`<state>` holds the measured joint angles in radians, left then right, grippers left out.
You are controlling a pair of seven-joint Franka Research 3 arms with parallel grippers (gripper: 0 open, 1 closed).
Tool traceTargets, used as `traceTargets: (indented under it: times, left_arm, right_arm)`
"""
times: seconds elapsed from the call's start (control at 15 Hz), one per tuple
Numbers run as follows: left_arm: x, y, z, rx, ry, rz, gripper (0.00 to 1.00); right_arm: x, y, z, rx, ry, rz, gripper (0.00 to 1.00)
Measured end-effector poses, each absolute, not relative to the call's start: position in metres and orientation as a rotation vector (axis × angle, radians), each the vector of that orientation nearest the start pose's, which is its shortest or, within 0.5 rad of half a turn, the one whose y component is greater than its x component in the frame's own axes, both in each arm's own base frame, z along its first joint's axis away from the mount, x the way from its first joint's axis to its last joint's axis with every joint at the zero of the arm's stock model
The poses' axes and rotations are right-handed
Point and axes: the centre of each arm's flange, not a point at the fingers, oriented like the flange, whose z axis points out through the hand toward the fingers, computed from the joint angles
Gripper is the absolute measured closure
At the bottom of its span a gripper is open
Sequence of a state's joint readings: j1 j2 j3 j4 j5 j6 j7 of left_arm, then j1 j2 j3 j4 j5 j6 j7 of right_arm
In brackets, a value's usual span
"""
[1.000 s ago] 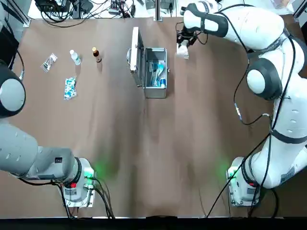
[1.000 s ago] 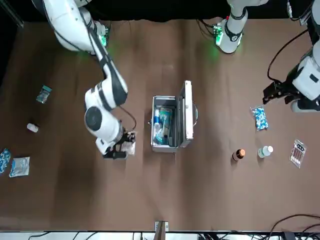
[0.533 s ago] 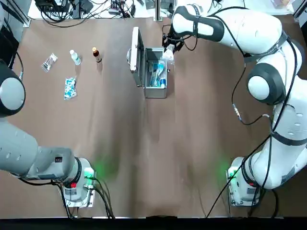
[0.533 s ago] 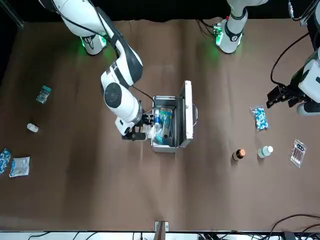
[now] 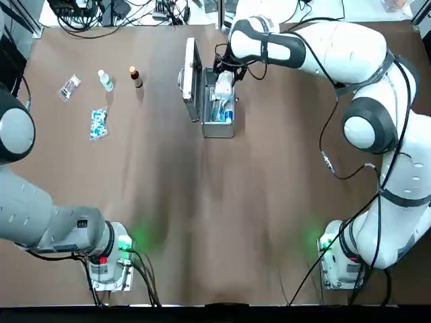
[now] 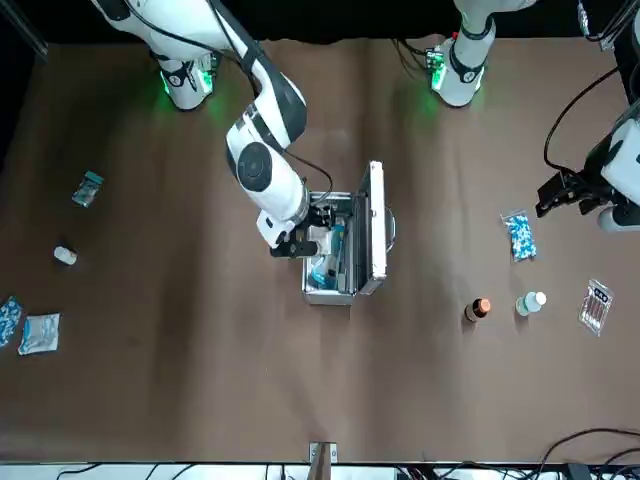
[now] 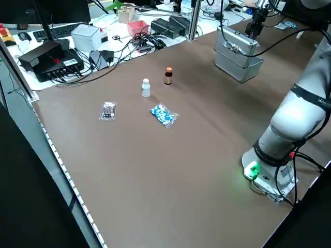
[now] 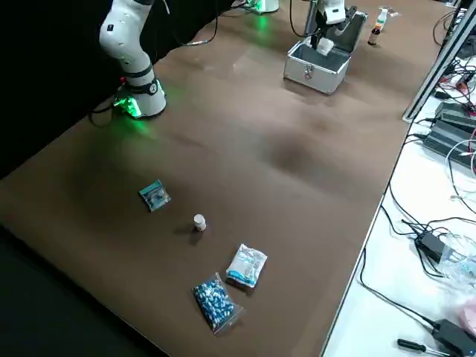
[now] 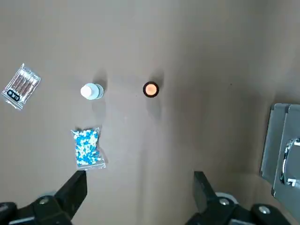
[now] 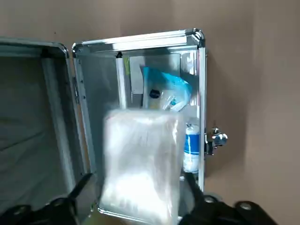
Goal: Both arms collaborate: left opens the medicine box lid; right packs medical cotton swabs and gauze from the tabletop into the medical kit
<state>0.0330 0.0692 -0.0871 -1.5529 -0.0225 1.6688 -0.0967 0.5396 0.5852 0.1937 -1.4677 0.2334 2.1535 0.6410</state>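
The silver medical kit stands at the table's far middle, its lid upright and open. Blue-and-white packets lie inside it. My right gripper hangs just over the open box, letting go of a white gauze packet, which is also visible from across the table. The cotton swabs packet lies flat at the far left. My left gripper hovers high above the left side, open with nothing between its fingers.
Left of the kit stand a brown bottle, a white bottle and a bag of blue pills. Far to the right lie a teal packet, a small bottle, a white packet and another pill bag.
My right gripper carried the gauze packet leftward from the table right of the kit to a spot over the open box. The left gripper has hardly shifted.
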Motion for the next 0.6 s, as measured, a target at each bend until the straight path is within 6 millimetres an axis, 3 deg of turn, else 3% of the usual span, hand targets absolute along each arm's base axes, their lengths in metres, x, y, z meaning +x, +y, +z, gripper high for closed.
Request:
traceTargets:
  times: [0.07,0.2,0.4,0.53,0.6]
  left_arm:
    - [0.584,-0.032,0.603,-3.172,-0.071,-0.071,0.0]
    - [0.584,-0.032,0.603,-3.172,-0.071,-0.076,0.0]
    - [0.584,-0.032,0.603,-3.172,-0.071,-0.078,0.0]
    - [0.584,-0.032,0.603,-3.172,-0.07,-0.079,0.0]
    - [0.584,-0.033,0.603,-3.172,-0.068,-0.08,0.0]
  right_arm:
    - [0.545,0.472,0.356,-2.829,0.108,0.158,0.1]
    - [0.545,0.472,0.354,-2.829,0.122,0.16,0.04]
    - [0.55,0.467,0.354,-2.832,0.136,0.155,0.03]
    - [0.557,0.453,0.355,-2.851,0.161,0.18,0.03]
    - [0.567,0.436,0.361,-2.866,0.187,0.199,0.03]
